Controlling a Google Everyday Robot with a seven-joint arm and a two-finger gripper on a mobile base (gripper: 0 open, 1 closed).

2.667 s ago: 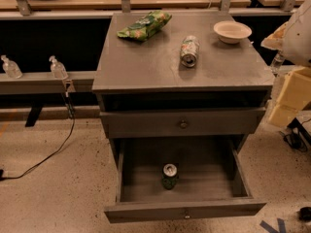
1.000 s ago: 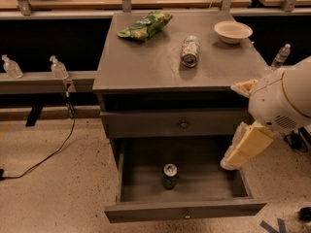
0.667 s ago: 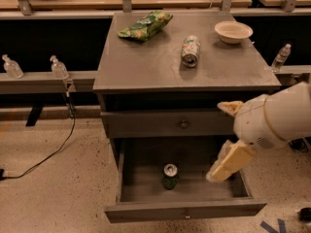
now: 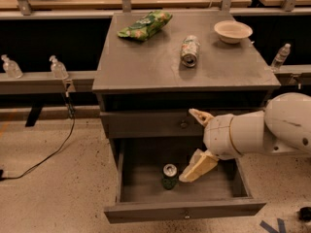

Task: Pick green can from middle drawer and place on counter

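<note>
Gripper: the gripper hangs over the open drawer, in front of the closed drawer front above it, reaching in from the right.
Claw: spread wide and holding nothing. One cream finger points up and left across the closed front; the other points down and left into the drawer.
Arm: the thick white arm comes in from the right edge, level with the cabinet's lower half.
Can: the green can stands upright on the drawer floor, near the middle and a little toward the front, silver top up.
Can and claw: the lower finger's tip is just right of the can. I cannot tell whether they touch.
Drawer: pulled well out at the bottom of the grey cabinet, with a small knob on its front panel.
Counter: the counter is scuffed grey and carries three things.
Bag: a green snack bag lies at the back left.
Pale can: a white-and-green can lies on its side near the middle.
Bowl: a cream bowl sits at the back right.
Ledges: two clear bottles stand on the left rail, one on the right.
Floor: speckled, with a black cable trailing at the left.
</note>
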